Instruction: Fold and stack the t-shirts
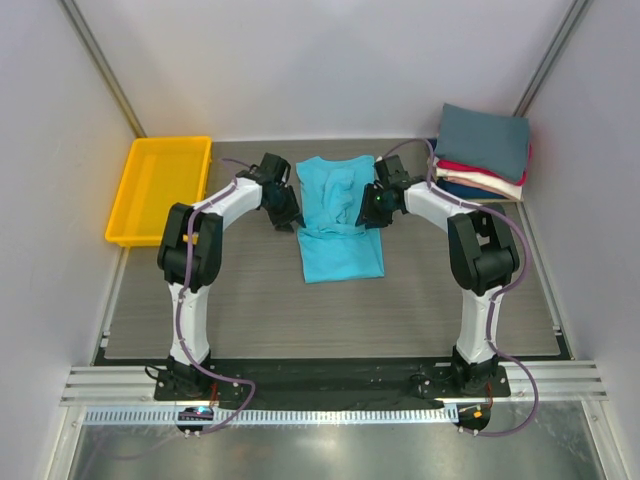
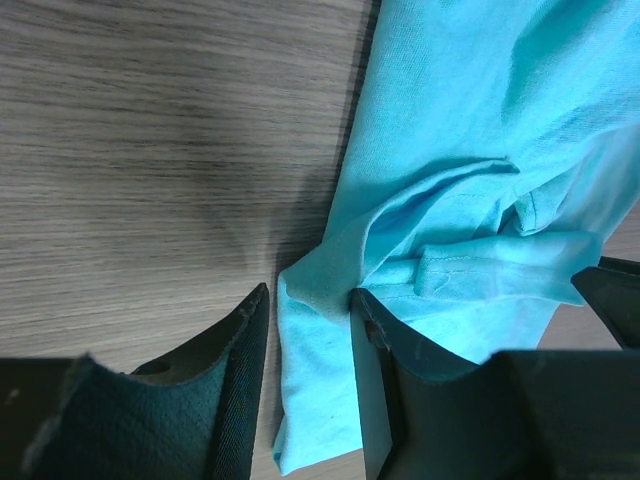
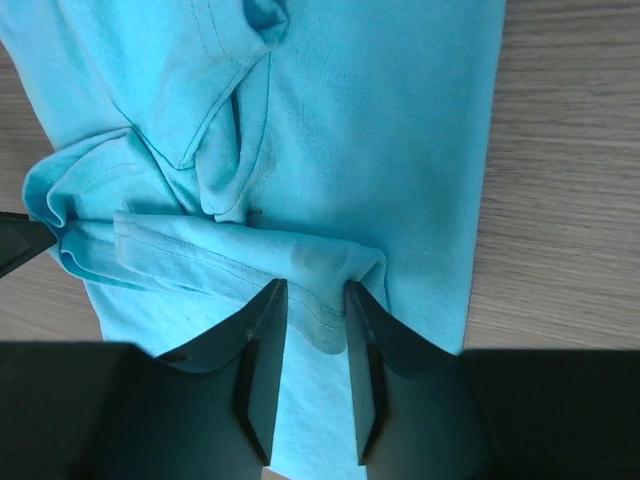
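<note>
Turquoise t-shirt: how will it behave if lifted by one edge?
Likely floppy: the turquoise t-shirt bunches and creases where the left pincer and right pincer have cloth between their fingers. Probably light, since its folds look thin. Pushed across the table, it would likely wrinkle rather than slide whole.

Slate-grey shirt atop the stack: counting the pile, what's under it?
A red shirt, cream shirt and navy shirt peek out beneath; anything lower or behind is covered.
</note>
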